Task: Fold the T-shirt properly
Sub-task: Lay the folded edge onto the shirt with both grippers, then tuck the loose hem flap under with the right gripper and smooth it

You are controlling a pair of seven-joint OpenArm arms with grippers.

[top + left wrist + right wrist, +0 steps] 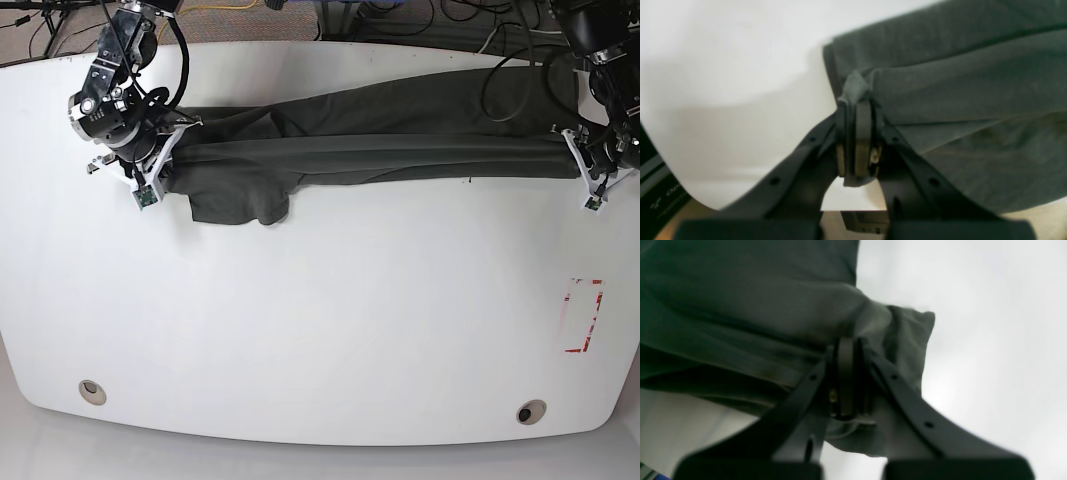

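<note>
Shirt: the T-shirt (380, 145), dark charcoal grey, is stretched in a long narrow band across the far half of the white table (320, 330), end to end between the two arms.
Shirt shape: folded lengthwise into layers, with long creases running along the band; one loose flap hangs toward the near side close to the right arm's end, with a rounded lower edge.
Left gripper: the left gripper (858, 100) has its jaws pressed together on a bunched corner of the cloth; a small tuft of fabric sticks up above the pads and a scrap shows below them.
Left side, cloth position: in the left wrist view the rest of the shirt spreads away to the right of the jaws, and bare table lies to their left.
Right gripper: the right gripper (848, 343) is likewise clamped tight on a gathered fold of the shirt.
Right side, cloth position: in the right wrist view the cloth fills the space left of the jaws, and a short corner pokes out to their right over the table.
Base view layout: left gripper at the band's right end near the table edge, right gripper at its left end.
Table marking: a red-outlined rectangle (583, 315) lies near the right edge, well apart from the shirt.
Table fittings: two round holes (92, 391) sit near the front corners.
</note>
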